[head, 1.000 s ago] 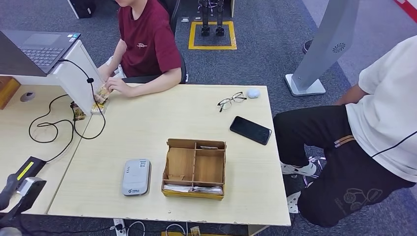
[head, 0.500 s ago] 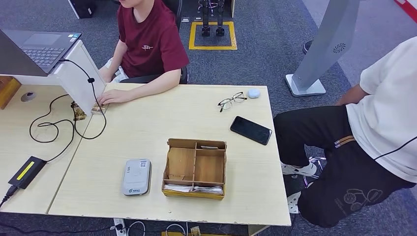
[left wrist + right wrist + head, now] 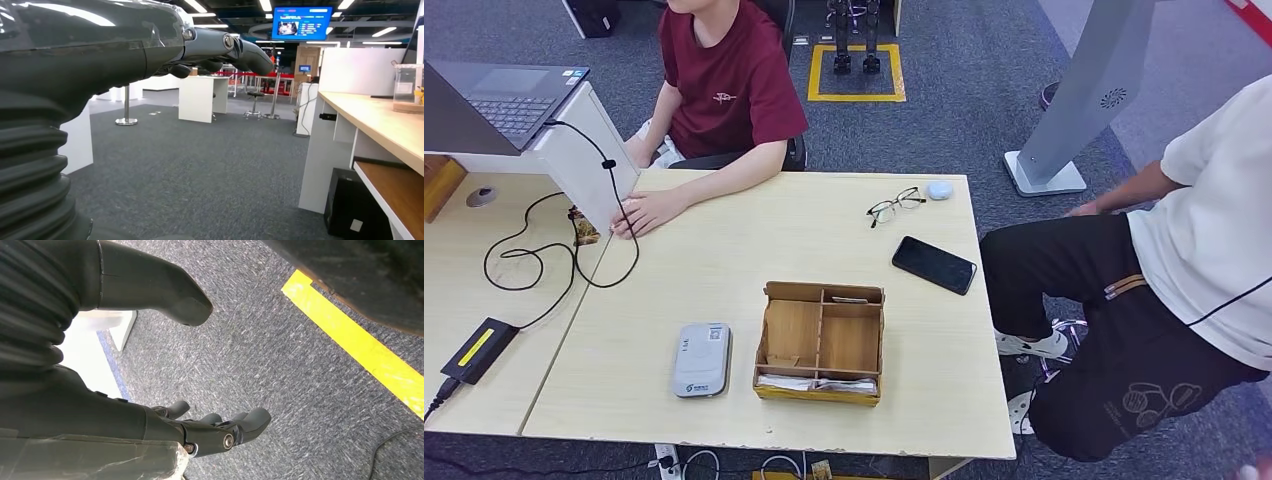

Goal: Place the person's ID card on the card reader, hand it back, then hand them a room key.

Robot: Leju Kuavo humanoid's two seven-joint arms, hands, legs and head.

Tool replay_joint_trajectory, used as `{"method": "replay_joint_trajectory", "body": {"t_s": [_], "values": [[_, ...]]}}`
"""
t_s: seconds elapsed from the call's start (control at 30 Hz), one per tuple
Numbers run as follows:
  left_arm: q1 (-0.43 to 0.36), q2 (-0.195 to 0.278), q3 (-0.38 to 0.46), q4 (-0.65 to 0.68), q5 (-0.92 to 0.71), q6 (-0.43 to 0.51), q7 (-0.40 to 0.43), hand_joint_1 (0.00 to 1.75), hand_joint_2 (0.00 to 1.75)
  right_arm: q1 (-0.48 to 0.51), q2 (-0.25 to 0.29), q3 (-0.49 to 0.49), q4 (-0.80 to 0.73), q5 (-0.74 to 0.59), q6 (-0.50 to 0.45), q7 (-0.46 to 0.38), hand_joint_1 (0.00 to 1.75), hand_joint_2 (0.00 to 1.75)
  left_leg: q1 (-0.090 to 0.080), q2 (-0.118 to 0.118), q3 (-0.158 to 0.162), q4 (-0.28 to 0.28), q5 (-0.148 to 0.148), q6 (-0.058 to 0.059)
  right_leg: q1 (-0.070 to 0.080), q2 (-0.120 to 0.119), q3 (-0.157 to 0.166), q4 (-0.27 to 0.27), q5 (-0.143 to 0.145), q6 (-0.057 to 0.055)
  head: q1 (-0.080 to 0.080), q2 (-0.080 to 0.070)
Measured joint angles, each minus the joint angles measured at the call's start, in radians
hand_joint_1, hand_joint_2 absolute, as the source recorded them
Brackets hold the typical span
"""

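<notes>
1. The left hand shows in the left wrist view, reaching from the upper left of the frame toward the middle; its fingers are loosely apart and hold nothing, with grey carpet and an open office hall behind it.
2. The right hand shows in the right wrist view at the lower middle of the frame, its thumb well apart from the spread fingers, nothing in its grasp; grey carpet and a yellow floor line lie beyond it.
3. In the head view the card reader, a flat grey device, lies on the table in the lower middle of the frame, just beside the wooden box on that box's left.
4. The wooden box is split into compartments; pale cards lie in its front strip, too small to tell whether they are room keys.
5. No ID card can be made out on the reader.
6. A black phone lies right of centre, with glasses and a small white round thing above it near the table's far edge.
7. A person in a red shirt sits at the upper left of centre, one hand flat on the table beside a white stand with a laptop.
8. A person in a white shirt and black trousers sits at the right edge.
</notes>
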Motion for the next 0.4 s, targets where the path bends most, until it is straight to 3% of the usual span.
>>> {"method": "replay_joint_trajectory", "body": {"t_s": [0.4], "values": [[-0.003, 0.0, 0.006, 0.017, -0.026, 0.0, 0.027, 0.0, 1.75, 0.0, 0.0, 0.0, 0.0, -0.001, 0.0, 0.001, 0.0, 1.75, 0.0, 0.0, 0.0, 0.0, 0.0, 0.0, 0.0, 0.0, 0.0, 0.0, 0.0, 0.0, 0.0, 0.0]]}}
